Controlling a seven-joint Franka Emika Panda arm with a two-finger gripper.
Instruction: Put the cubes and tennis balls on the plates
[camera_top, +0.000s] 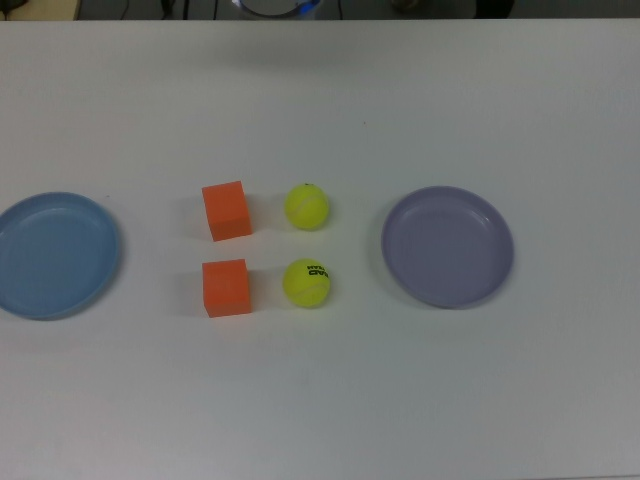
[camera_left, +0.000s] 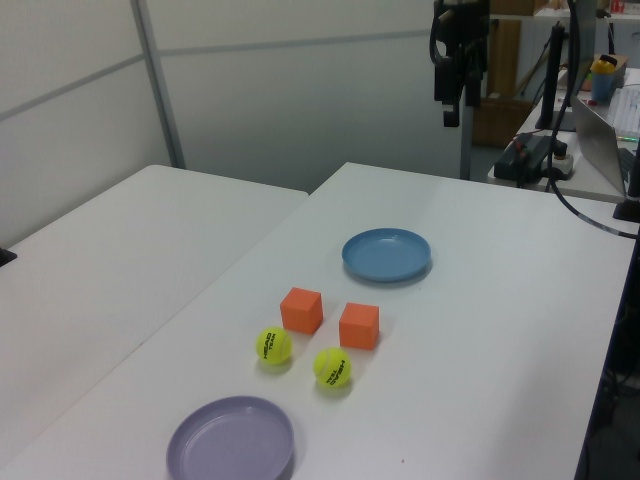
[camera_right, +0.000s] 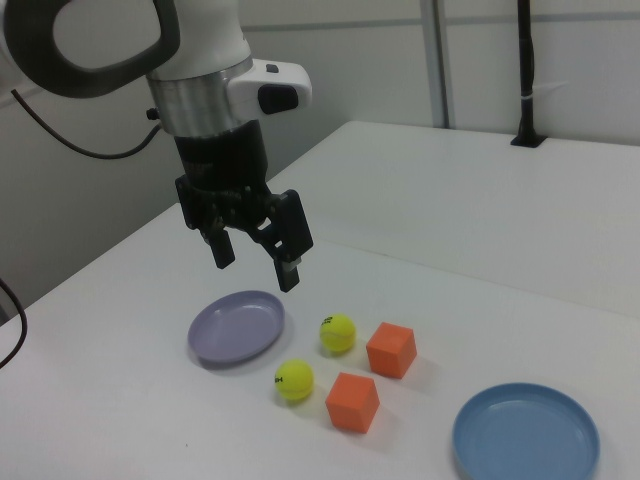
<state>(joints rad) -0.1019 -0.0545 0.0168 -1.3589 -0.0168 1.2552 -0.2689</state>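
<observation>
Right view: my black two-finger claw (camera_right: 257, 258) hangs spread and empty above the white table (camera_right: 470, 210).
Under it lie the pale lavender-grey round plate (camera_right: 237, 327), two fuzzy yellow-green tennis balls (camera_right: 337, 333) (camera_right: 294, 380) and two matte orange cubes (camera_right: 390, 350) (camera_right: 352, 402) in a square cluster, none on a plate; the light blue round plate (camera_right: 525, 436) lies to the right of the cubes.

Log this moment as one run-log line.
gripper: open, empty, raised | cubes: on table | balls: on table | blue plate: empty | lavender plate: empty
</observation>
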